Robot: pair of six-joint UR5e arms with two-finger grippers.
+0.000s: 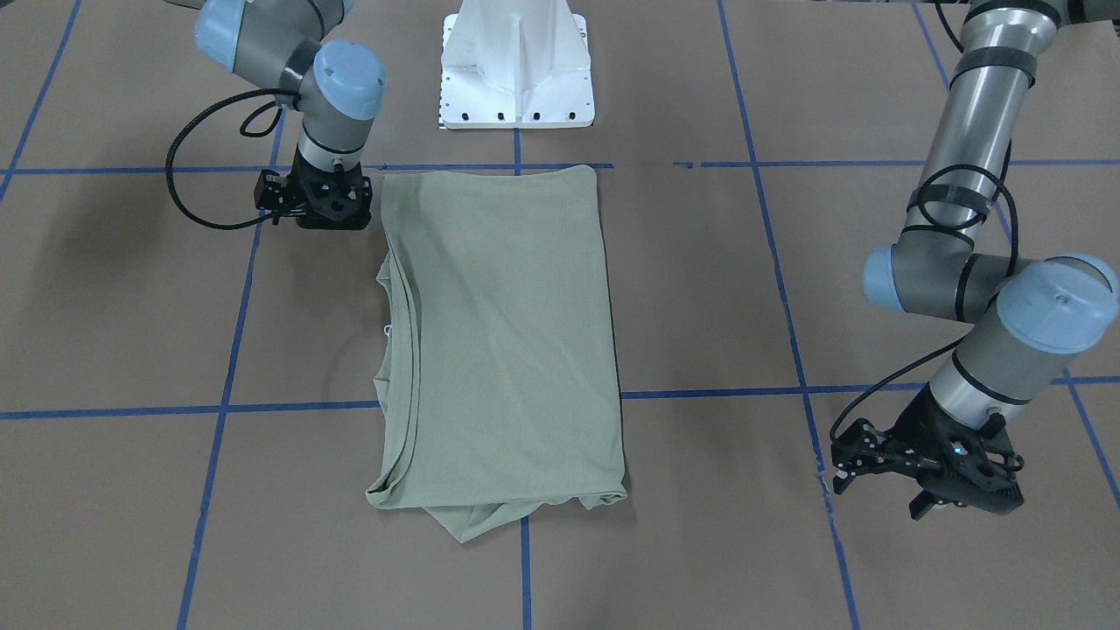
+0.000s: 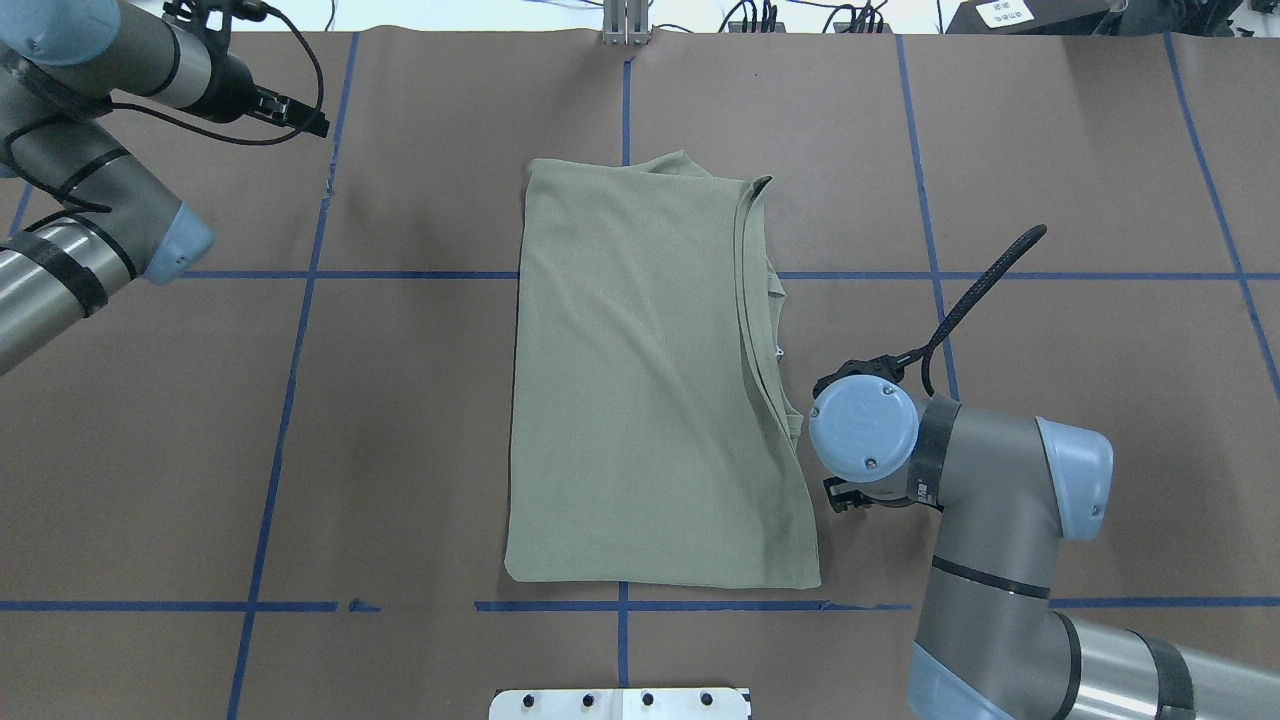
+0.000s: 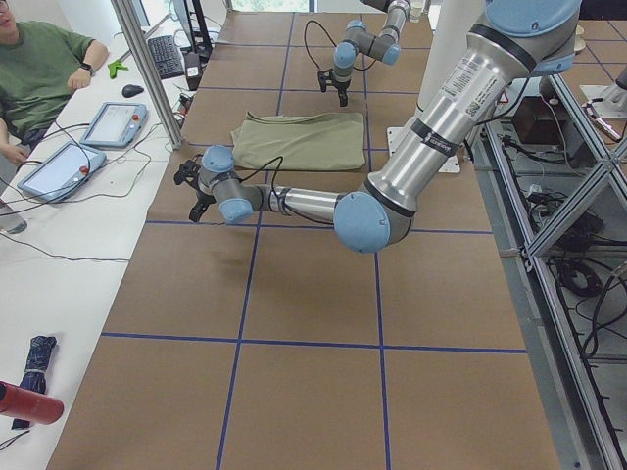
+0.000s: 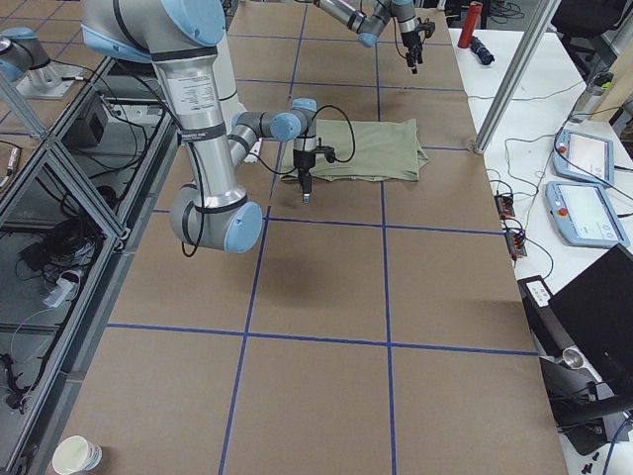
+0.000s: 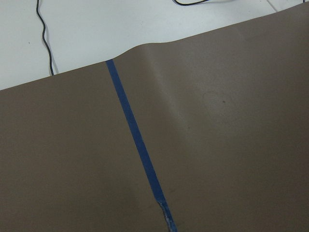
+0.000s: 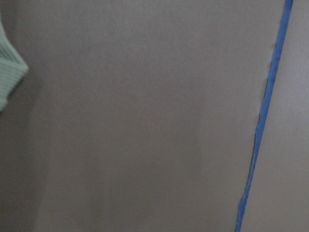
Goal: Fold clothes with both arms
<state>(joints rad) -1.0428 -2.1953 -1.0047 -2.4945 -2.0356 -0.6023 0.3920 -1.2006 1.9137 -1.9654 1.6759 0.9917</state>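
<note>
The clothes, one sage-green shirt [image 1: 507, 332] [image 2: 640, 380], lie folded into a long rectangle in the middle of the brown table, collar edge toward my right arm. My right gripper [image 1: 322, 206] points down at a slant just beside the shirt's corner, touching nothing. Its fingers are hidden under the wrist, so I cannot tell their state. A corner of the shirt [image 6: 9, 77] shows in the right wrist view. Far off to the shirt's other side, my left gripper [image 1: 875, 490] [image 2: 305, 118] hovers over bare table near the far edge, fingers apart and holding nothing.
The white pedestal base [image 1: 516, 70] stands behind the shirt. Blue tape lines [image 1: 227, 350] grid the table. A seated person [image 3: 39, 69] and control tablets [image 3: 113, 122] are at a side desk. A paper cup [image 4: 77, 455] sits on the table's corner.
</note>
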